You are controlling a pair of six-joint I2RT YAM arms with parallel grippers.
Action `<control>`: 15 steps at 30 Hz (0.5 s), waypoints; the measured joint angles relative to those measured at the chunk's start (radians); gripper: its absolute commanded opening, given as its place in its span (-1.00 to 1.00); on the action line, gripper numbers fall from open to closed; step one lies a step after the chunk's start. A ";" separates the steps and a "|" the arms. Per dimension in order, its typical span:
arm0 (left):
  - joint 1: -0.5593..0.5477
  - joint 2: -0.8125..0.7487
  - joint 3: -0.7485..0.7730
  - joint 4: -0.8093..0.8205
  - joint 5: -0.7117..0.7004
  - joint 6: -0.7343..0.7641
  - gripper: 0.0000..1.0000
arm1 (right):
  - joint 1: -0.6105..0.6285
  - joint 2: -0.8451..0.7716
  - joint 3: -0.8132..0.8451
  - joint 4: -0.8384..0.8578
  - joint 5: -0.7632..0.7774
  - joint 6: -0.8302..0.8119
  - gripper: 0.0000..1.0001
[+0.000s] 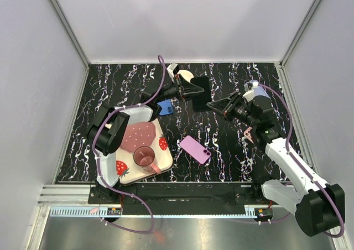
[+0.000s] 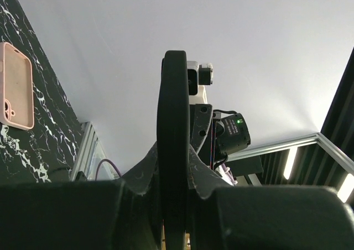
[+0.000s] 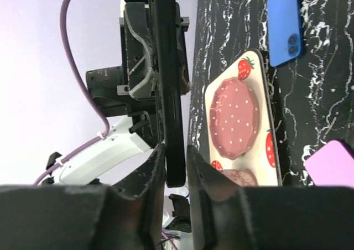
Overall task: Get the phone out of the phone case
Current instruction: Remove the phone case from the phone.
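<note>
A black phone in its case (image 1: 200, 94) is held off the marble table at the back centre. My left gripper (image 1: 191, 89) is shut on its left part. In the left wrist view the phone (image 2: 175, 128) stands edge-on between the jaws. My right gripper (image 1: 217, 105) is at the phone's near right corner. In the right wrist view the phone's end (image 3: 172, 150) lies between the fingertips (image 3: 202, 175). It touches the left finger, and a thin gap shows at the right one.
A strawberry tray (image 1: 161, 129) at the left holds a pink plate (image 1: 137, 135) and a mug (image 1: 145, 156). A blue phone (image 1: 165, 107) lies beside the tray. A purple phone (image 1: 194, 149) lies in the middle. White walls surround the table.
</note>
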 measured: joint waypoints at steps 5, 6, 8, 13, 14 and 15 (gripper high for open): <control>0.004 -0.016 -0.006 -0.008 -0.002 -0.003 -1.00 | -0.001 0.017 -0.026 0.093 -0.023 0.062 -1.00; 0.005 -0.020 -0.007 -0.008 0.000 -0.001 -1.00 | -0.001 0.018 -0.043 0.131 -0.024 0.091 -1.00; 0.006 -0.023 -0.007 -0.008 -0.001 -0.002 -1.00 | -0.001 0.024 -0.086 0.227 -0.028 0.148 -1.00; 0.014 -0.023 -0.010 -0.023 0.003 -0.002 -1.00 | -0.002 0.114 -0.230 0.611 -0.029 0.388 -1.00; 0.016 -0.023 -0.011 -0.024 0.003 -0.002 -1.00 | -0.001 0.140 -0.249 0.678 -0.027 0.433 -1.00; 0.018 -0.023 -0.011 -0.026 0.002 -0.003 -1.00 | 0.000 0.160 -0.263 0.733 -0.024 0.468 -1.00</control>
